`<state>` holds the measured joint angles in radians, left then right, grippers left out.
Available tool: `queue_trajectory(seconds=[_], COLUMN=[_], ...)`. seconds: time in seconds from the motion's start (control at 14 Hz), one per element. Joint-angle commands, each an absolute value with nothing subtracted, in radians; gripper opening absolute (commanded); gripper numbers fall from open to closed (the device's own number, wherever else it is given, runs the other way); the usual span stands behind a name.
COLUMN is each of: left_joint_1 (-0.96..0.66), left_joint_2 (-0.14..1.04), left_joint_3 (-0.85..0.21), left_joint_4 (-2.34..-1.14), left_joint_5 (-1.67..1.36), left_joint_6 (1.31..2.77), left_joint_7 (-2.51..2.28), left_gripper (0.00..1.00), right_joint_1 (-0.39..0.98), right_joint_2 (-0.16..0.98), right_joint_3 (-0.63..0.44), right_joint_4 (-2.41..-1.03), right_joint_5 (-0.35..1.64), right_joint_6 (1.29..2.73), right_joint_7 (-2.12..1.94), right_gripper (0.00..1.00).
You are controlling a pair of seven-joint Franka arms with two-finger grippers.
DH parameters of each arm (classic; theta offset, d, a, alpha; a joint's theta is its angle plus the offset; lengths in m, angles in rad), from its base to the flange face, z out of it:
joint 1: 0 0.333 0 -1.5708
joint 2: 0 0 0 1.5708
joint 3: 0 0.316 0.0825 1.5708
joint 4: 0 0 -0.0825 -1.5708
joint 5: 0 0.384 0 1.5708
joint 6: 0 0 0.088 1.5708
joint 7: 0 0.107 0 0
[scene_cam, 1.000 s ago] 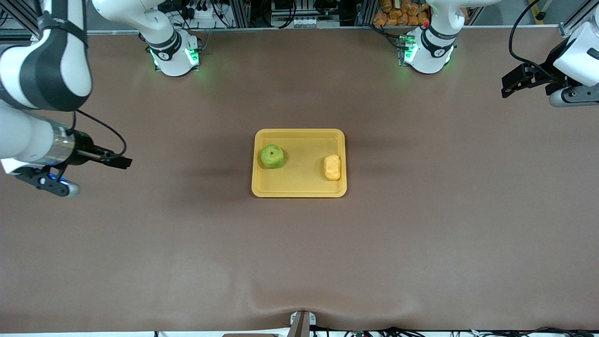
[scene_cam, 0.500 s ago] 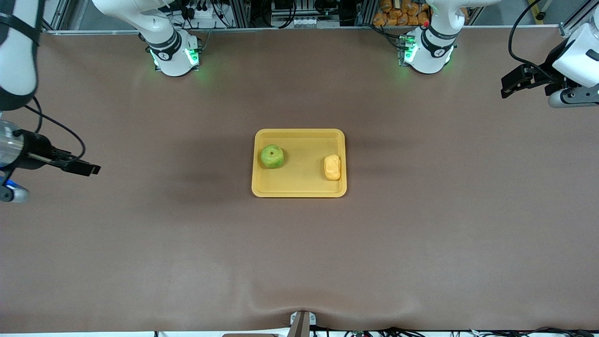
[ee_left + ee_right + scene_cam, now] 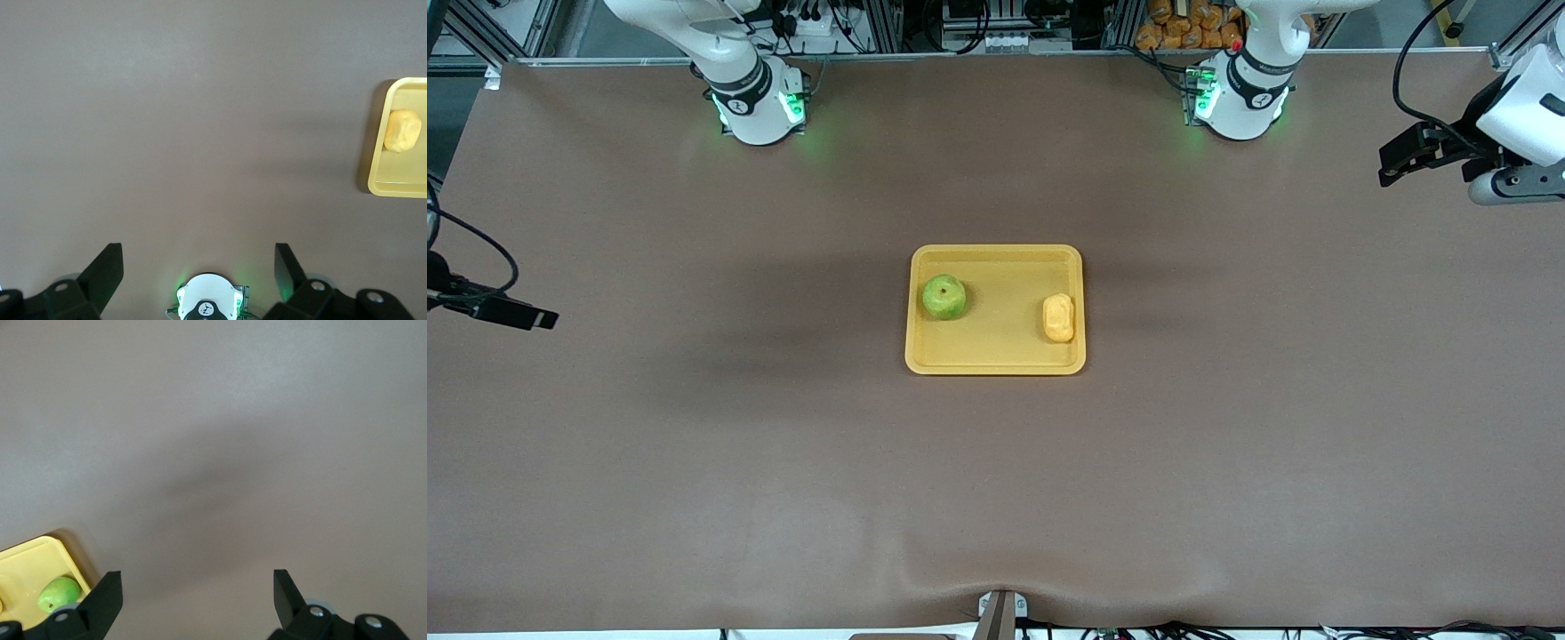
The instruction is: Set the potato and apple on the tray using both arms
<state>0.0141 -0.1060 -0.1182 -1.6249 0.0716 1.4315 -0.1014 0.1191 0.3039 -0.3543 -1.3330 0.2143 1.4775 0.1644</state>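
The yellow tray (image 3: 1000,342) lies in the middle of the table. The green apple (image 3: 943,296) sits in it toward the right arm's end. The yellow-orange potato (image 3: 1058,317) sits in it toward the left arm's end. My left gripper (image 3: 1391,167) is up over the table's edge at the left arm's end, open and empty; its wrist view (image 3: 197,265) shows the potato (image 3: 403,130) on the tray (image 3: 379,187). My right gripper (image 3: 532,316) is at the right arm's end, open and empty (image 3: 197,587); its wrist view shows the apple (image 3: 59,593) on the tray (image 3: 30,563).
The two arm bases (image 3: 756,102) (image 3: 1240,98) stand along the table's back edge. A small metal fixture (image 3: 1000,612) sits at the front edge. Brown mat surrounds the tray.
My right arm has drawn back toward its end of the table and is now mostly out of the front view. The left arm, apple and potato have not moved.
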Motion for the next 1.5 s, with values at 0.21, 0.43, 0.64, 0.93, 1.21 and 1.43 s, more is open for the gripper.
queue_trajectory(seconds=[0.21,0.43,0.64,0.93,1.21,1.43], left_joint_1=[0.018,0.018,0.018,0.018,0.028,0.031], left_joint_2=[-0.118,-0.117,-0.117,-0.117,-0.12,-0.123], left_joint_3=[-0.115,-0.112,-0.112,-0.112,-0.109,-0.109], left_joint_4=[-1.618,-1.608,-1.606,-1.595,-1.595,-1.597], left_joint_5=[0.052,0.052,0.052,0.054,0.052,0.052], left_joint_6=[1.42,1.42,1.42,1.419,1.419,1.417], left_joint_7=[-0.089,-0.089,-0.089,-0.094,-0.086,-0.086], left_gripper=[1.0,1.0,1.0,1.0,1.0,1.0], right_joint_1=[0.02,-0.015,-0.009,-0.003,-0.011,-0.011], right_joint_2=[0.273,0.243,0.169,0.114,0.009,-0.017], right_joint_3=[-0.197,-0.137,-0.13,-0.117,-0.087,-0.074], right_joint_4=[-1.276,-1.266,-1.272,-1.317,-1.483,-1.516], right_joint_5=[0.145,0.11,0.107,0.098,0.071,0.054], right_joint_6=[1.413,1.338,1.312,1.325,1.425,1.422], right_joint_7=[0.163,0.155,0.155,0.153,0.153,0.153], right_gripper=[1.0,1.0,1.0,1.0,1.0,1.0])
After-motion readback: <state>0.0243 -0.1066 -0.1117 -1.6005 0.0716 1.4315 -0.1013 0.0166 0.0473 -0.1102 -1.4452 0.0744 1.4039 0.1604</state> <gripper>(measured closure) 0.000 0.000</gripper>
